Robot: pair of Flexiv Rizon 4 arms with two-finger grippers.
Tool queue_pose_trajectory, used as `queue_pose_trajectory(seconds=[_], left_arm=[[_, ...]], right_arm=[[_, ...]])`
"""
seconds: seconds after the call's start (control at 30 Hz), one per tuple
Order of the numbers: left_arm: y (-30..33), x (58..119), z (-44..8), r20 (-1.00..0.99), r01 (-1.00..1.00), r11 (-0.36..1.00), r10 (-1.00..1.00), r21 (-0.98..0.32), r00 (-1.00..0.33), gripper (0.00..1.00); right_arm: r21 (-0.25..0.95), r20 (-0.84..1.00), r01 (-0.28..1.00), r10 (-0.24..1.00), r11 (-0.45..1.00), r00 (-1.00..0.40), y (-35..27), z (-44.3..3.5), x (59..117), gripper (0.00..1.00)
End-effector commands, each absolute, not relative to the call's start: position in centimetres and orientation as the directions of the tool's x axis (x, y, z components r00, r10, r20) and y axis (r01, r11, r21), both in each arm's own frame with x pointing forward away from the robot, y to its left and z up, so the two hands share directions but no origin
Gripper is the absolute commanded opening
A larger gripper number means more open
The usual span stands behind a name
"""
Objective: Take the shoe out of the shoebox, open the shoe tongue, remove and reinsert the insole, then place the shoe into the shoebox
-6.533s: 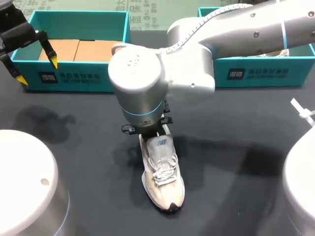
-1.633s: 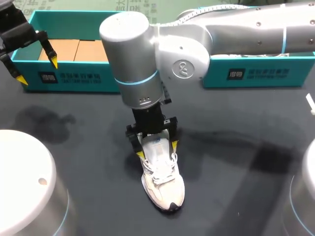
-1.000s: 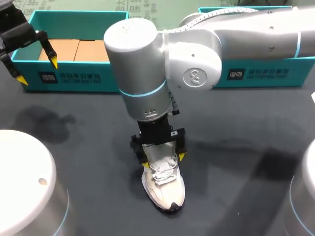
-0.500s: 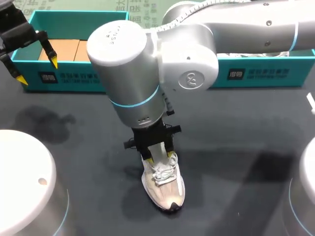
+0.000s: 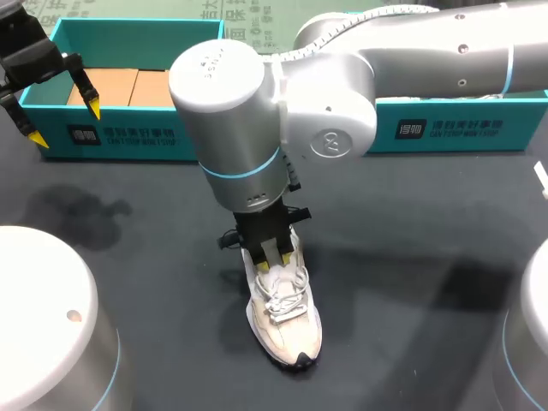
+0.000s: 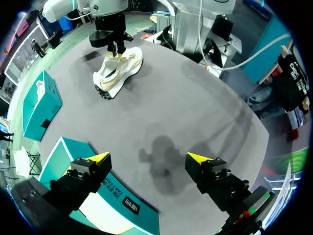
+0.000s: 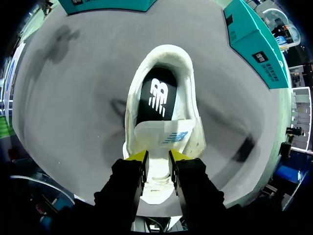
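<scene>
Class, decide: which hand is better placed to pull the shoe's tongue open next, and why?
Right. The right hand grips the tongue of the shoe, so it probably need only lift. The left hand hangs open by the shoebox, well away from the shoe.

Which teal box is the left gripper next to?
The far-left box, brown cardboard floor showing; the left gripper hangs at its corner. The other box lies behind the right arm.
</scene>
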State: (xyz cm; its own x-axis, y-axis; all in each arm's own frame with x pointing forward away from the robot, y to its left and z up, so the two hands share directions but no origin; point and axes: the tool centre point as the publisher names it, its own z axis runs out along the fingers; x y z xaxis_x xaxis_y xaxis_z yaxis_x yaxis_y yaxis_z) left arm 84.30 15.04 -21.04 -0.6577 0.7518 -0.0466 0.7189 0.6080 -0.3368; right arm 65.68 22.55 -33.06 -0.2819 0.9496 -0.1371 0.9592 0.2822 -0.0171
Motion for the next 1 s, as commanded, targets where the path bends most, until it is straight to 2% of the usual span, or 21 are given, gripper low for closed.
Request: queue_pose_trajectory(seconds=[0.03, 0.33, 0.77, 1.0], left_arm=[[15.0, 84.3, -21.0, -0.044, 0.719, 0.609, 0.752, -0.336, -0.657, 1.0], [15.0, 84.3, -21.0, -0.044, 0.719, 0.609, 0.752, -0.336, -0.657, 1.0], [15.0, 84.3, -21.0, -0.044, 0.719, 0.609, 0.752, -0.336, -0.657, 1.0], [15.0, 84.3, -21.0, -0.044, 0.719, 0.609, 0.752, -0.336, -0.657, 1.0]], right_arm=[[-0.04, -0.091, 0.957, 0.953, 0.286, -0.289, 22.2, -34.9, 67.1, 0.31], [-0.023, -0.186, 0.963, 0.945, 0.269, -0.269, 22.1, -31.6, 65.7, 0.33], [-0.015, -0.088, 0.946, 0.942, 0.324, -0.324, 21.8, -36.1, 68.1, 0.35], [0.024, -0.174, 0.921, 0.908, 0.39, -0.38, 22.1, -31.6, 67.4, 0.35]])
